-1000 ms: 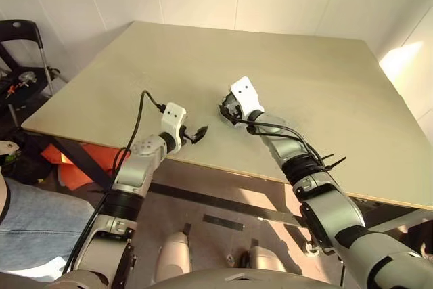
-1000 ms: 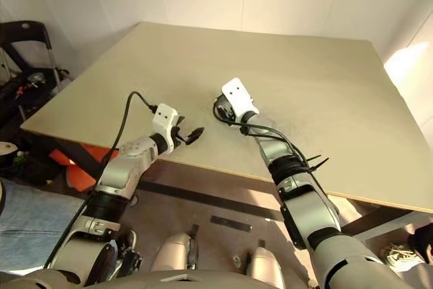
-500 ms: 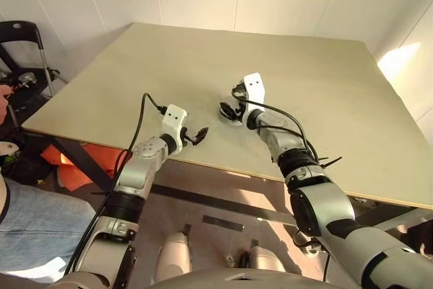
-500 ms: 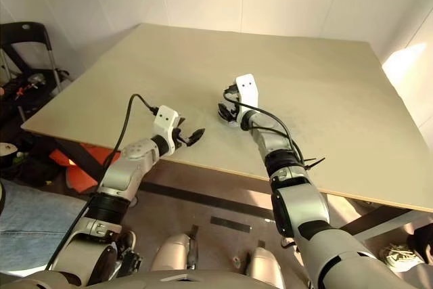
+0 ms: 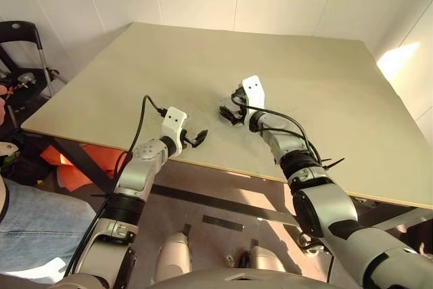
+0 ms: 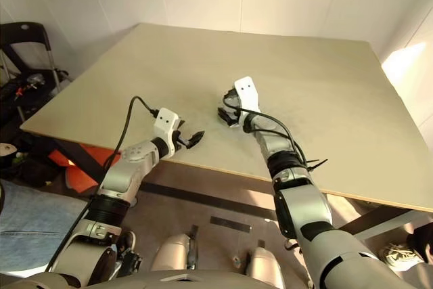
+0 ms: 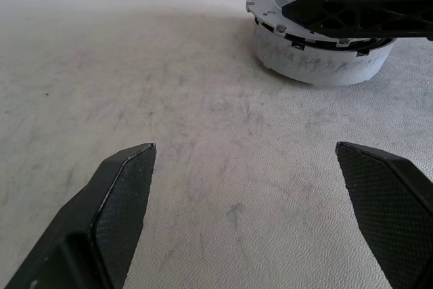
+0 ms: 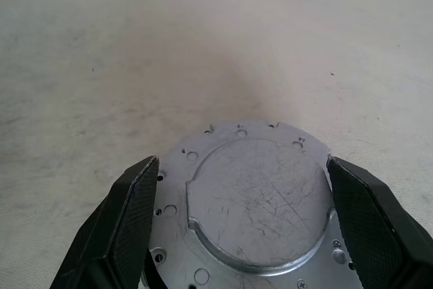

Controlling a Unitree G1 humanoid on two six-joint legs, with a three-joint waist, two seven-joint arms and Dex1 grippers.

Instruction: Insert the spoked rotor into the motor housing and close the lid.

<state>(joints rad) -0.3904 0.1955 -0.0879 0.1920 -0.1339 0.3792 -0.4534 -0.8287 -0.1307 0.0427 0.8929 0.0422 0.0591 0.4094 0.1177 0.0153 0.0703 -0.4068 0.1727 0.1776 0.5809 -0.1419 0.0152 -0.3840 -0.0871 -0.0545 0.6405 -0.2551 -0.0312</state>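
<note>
Here the lid (image 8: 254, 197) sits flat atop the motor housing (image 7: 318, 65), closing it, on the desk (image 5: 325, 86) near its front edge. The right gripper (image 8: 243, 228) straddles the lid, fingers (image 8: 128, 221) spread. Nearby, the left gripper (image 7: 260, 214) hovers with fingers spread, empty.

Even, soft daylight; sunlit patch on right wall (image 5: 399, 59); wide-angle edge bowing.

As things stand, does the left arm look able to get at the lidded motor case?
Probably yes. The left gripper is open and points at the motor case over bare table. But the right gripper already straddles its lid, so the grippers might collide.
</note>
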